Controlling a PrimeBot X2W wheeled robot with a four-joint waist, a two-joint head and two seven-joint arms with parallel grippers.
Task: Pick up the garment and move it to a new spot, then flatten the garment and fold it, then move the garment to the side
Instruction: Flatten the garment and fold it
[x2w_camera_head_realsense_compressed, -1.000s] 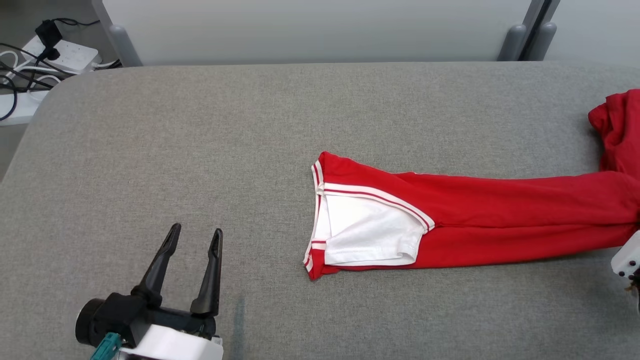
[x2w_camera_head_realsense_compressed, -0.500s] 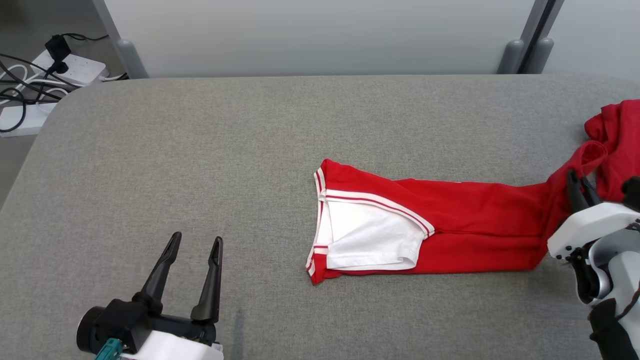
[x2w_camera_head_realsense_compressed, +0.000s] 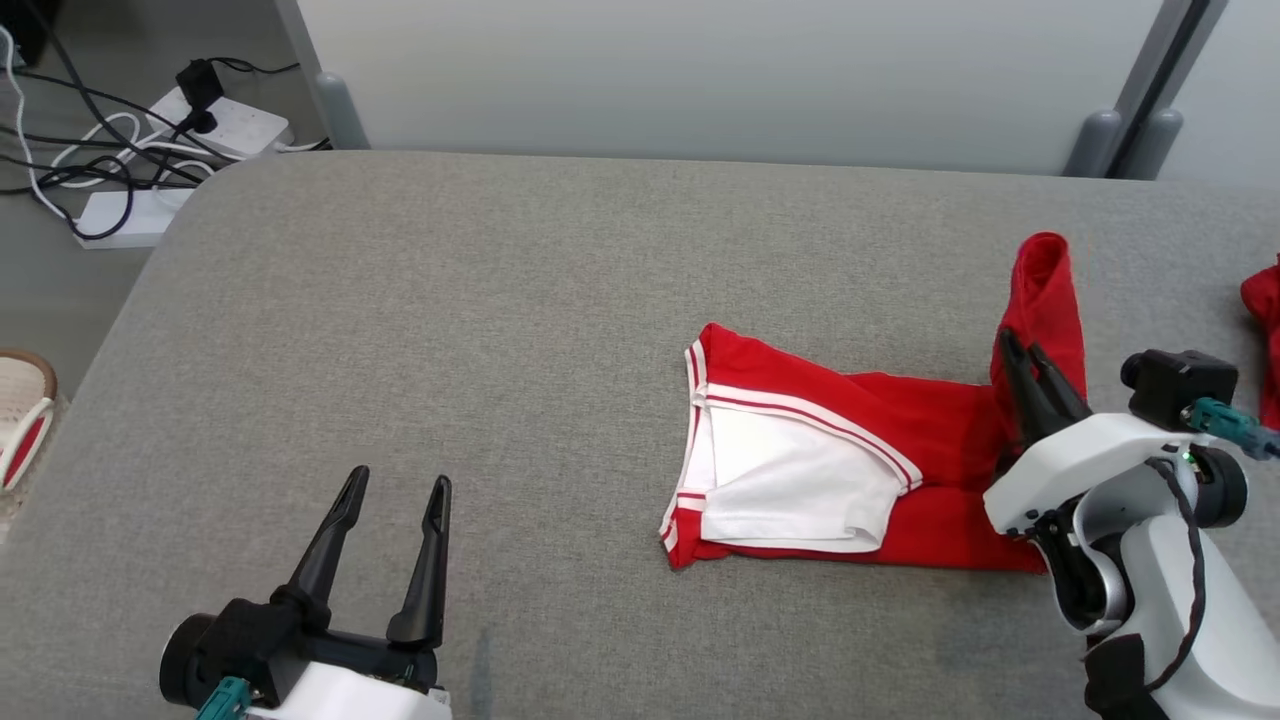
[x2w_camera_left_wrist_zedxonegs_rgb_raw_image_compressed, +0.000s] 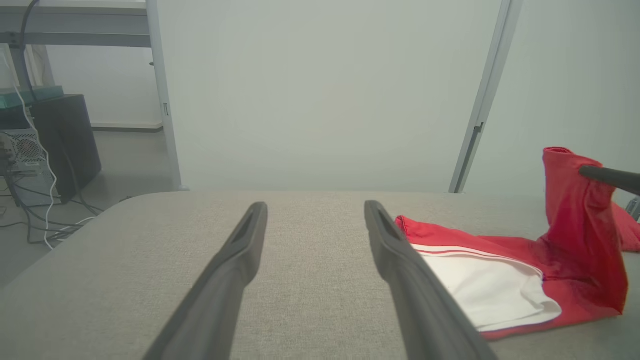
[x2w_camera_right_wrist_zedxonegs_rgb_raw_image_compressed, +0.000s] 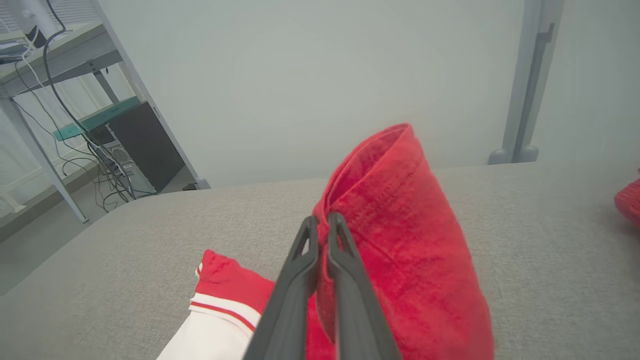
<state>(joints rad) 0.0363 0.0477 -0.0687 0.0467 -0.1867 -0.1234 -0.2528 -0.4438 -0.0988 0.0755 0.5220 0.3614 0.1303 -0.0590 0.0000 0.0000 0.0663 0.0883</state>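
Observation:
The garment is red with a white, red-striped sleeve and lies on the grey table, right of centre. My right gripper is shut on the garment's right end and holds a fold of red cloth raised off the table. The right wrist view shows the closed fingertips pinching the cloth at its edge. My left gripper is open with nothing between its fingers, low over the table at the lower left. In its own view it points at the back wall, the garment lying to its right.
Another red cloth lies at the table's right edge. A power strip with cables sits on the floor past the back left corner, and a slipper lies beside the left edge. A pale partition stands behind the table.
The head camera has shifted. My right gripper has carried the garment's right end up and leftward, so the stretched cloth now stands folded over itself. The left gripper has stayed put.

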